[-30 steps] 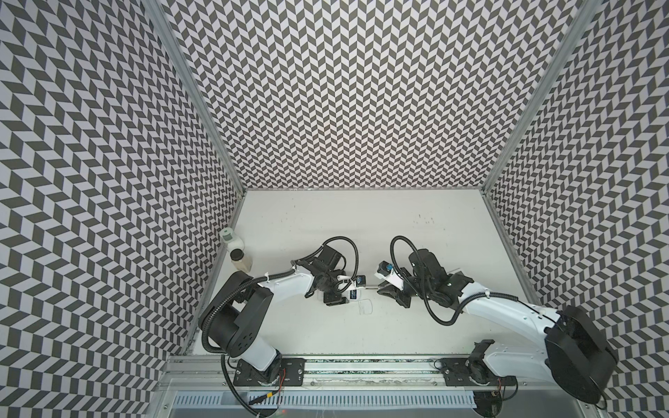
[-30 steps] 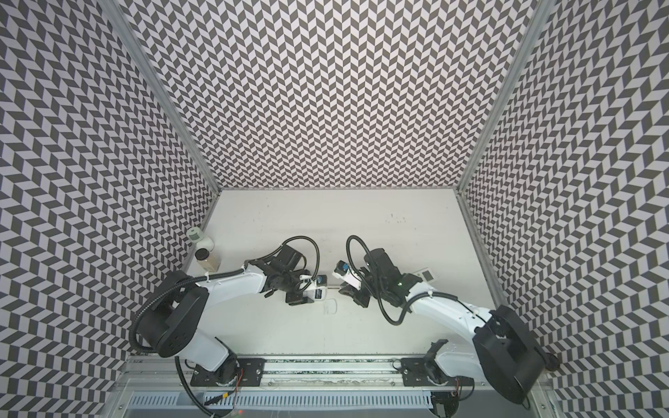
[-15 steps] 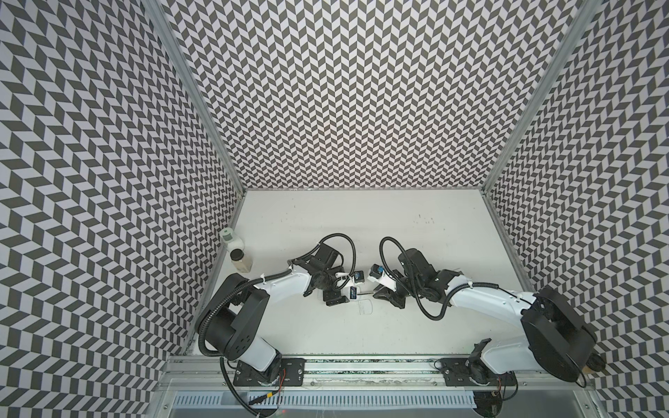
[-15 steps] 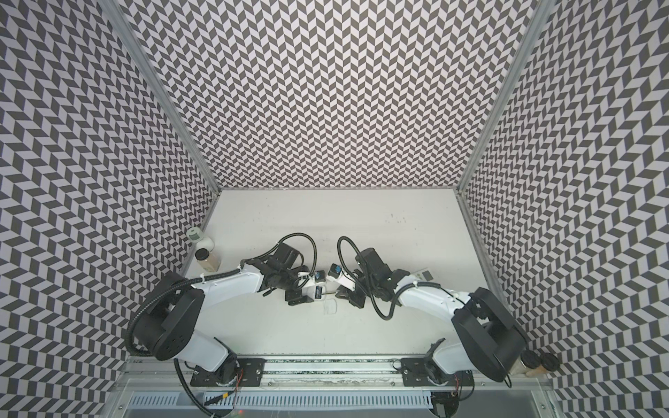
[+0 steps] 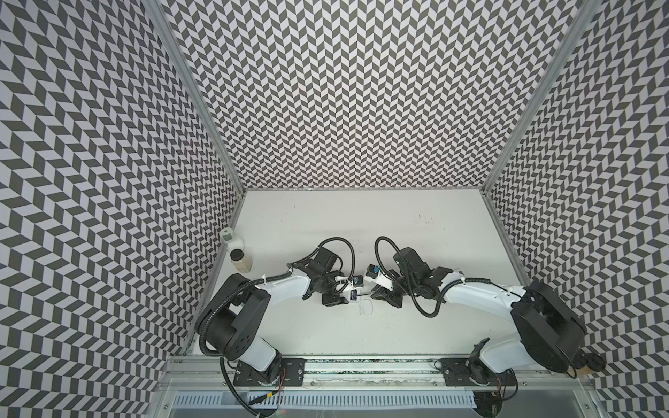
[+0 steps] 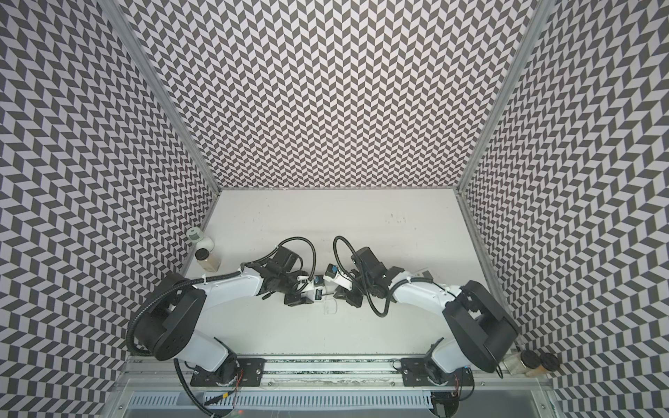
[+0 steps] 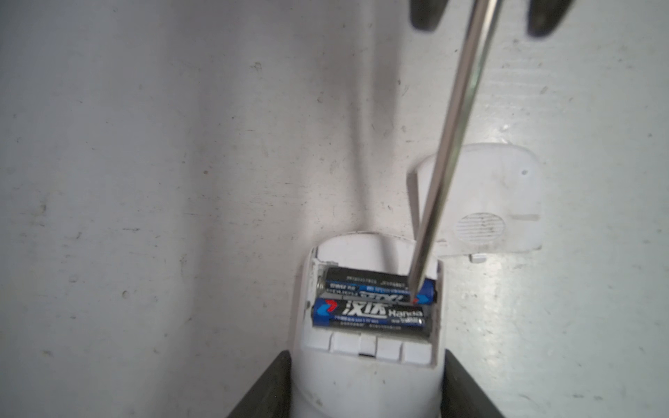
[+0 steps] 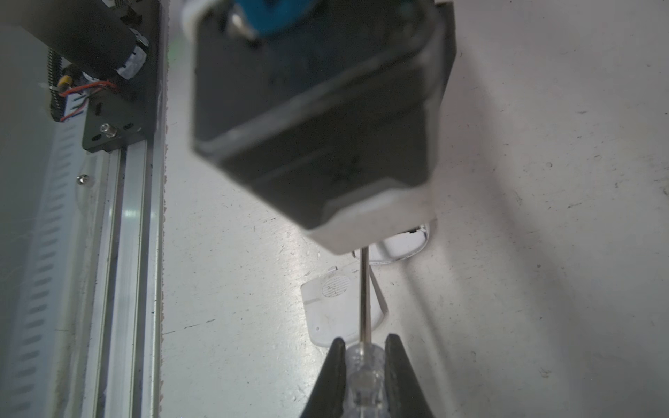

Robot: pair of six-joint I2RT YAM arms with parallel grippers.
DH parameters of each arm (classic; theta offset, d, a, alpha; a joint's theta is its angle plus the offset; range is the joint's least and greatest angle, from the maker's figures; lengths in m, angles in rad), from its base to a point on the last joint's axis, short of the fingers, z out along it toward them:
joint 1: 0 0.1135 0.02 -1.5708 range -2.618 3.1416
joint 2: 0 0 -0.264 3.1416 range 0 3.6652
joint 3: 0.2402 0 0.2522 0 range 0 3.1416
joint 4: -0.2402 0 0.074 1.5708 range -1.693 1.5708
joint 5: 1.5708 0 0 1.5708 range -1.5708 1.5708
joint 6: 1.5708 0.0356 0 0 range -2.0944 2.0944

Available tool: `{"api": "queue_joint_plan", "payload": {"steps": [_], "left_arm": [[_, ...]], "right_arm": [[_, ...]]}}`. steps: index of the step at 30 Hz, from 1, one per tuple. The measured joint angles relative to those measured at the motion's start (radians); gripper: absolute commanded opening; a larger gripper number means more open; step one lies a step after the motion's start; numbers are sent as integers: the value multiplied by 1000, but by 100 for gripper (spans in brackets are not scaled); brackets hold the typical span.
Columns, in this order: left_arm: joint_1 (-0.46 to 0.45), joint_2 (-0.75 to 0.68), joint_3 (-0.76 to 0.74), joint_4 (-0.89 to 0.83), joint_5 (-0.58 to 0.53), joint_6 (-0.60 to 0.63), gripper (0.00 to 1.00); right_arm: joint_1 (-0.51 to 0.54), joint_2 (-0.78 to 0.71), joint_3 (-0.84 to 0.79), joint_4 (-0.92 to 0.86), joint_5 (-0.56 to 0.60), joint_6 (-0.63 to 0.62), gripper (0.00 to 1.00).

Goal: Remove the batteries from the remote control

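With right jaws clenched on the clear handle of the slim metal screwdriver (image 7: 450, 144) and left jaws flanking the white plastic remote control (image 7: 365, 383) closely, pressing or not impossible to tell, steady that body first. Then ease the tip, now at the seam between the two black-and-blue cylindrical batteries (image 7: 373, 311) lying side by side in the open compartment, under the cell nearer the remote's rounded end and lever up slowly, never flicking.

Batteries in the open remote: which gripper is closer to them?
Left. The left gripper straddles the remote just beside the batteries; the right gripper is farther off, holding the screwdriver by its handle, with only its tip reaching them.
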Motion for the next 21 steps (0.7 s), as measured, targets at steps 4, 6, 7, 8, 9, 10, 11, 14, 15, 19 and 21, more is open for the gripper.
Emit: {"api": "queue_joint_plan", "payload": {"steps": [4,6,7,8,9,10,11,14,15,19,21], "left_arm": [[0,-2,-6,11,3,10,46],[0,-3,-9,16,4,10,44],[0,-4,-9,16,4,11,43],[0,-4,-9,16,4,11,42],[0,-4,-9,16,5,11,41],[0,-4,-9,16,6,11,40],[0,-4,-9,16,6,11,39],[0,-4,-9,16,7,11,38],[0,-4,-9,16,7,11,38],[-1,-4,-9,16,8,11,38],[-2,-4,-9,16,8,13,37]], "right_arm": [[1,4,7,-18,0,0,0],[2,4,7,-21,-3,0,0],[2,4,7,-24,-3,0,0],[2,4,8,-28,-4,0,0],[2,4,8,-31,-6,0,0],[2,4,9,-31,-6,0,0],[2,4,9,-31,-7,0,0],[2,8,16,-43,-8,0,0],[3,13,26,-54,-9,0,0],[3,25,41,-57,-10,0,0],[3,27,43,-64,-11,0,0]]}}
